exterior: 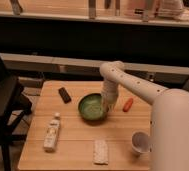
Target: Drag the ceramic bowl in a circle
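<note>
The ceramic bowl (92, 107) is round, shallow and dark green with a paler speckled inside. It sits near the middle of the wooden table (73, 140). My gripper (106, 106) reaches down from the white arm (133, 85) at the bowl's right rim, its tip at or just inside the rim.
A black rectangular object (64, 94) lies at the back left. A pale bottle (51, 132) lies at the front left. A flat pale packet (101, 151) is at the front. A white cup (140, 142) stands at the front right. An orange-red object (128, 104) lies right of the bowl. A dark chair (0, 105) stands left.
</note>
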`<action>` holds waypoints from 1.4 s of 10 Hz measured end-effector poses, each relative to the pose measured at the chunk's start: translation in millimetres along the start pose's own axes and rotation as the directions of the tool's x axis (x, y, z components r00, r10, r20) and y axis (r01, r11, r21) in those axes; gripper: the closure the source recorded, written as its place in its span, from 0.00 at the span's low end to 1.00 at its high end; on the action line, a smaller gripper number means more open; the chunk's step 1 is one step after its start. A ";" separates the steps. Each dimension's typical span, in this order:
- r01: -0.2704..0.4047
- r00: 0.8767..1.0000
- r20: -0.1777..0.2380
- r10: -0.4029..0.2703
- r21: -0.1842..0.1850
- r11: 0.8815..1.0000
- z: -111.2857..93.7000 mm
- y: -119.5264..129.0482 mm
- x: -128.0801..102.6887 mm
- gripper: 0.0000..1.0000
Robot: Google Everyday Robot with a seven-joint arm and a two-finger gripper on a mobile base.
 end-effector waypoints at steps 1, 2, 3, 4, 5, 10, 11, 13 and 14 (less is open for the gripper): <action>0.002 1.000 0.001 -0.002 -0.001 1.000 -0.2 -0.6 -1.5 0.96; 0.004 1.000 0.002 -0.004 -0.001 1.000 -0.3 -1.1 -2.8 0.96; 0.001 1.000 0.000 -0.001 -0.003 1.000 -0.8 -0.1 -1.7 0.96; 0.002 1.000 -0.002 -0.002 -0.008 1.000 -1.7 -1.7 -2.1 0.96; 0.007 1.000 -0.003 -0.007 -0.012 1.000 -1.7 -3.5 -3.9 0.96; -0.003 1.000 -0.006 0.003 -0.012 1.000 -4.5 -2.3 -2.4 0.96; -0.006 1.000 -0.005 0.006 -0.012 1.000 -4.7 -2.2 -1.9 0.96; -0.008 1.000 -0.008 0.008 -0.015 1.000 -5.1 -0.9 -1.5 0.96; -0.009 1.000 -0.009 0.008 -0.015 1.000 -5.2 -1.3 -2.4 0.96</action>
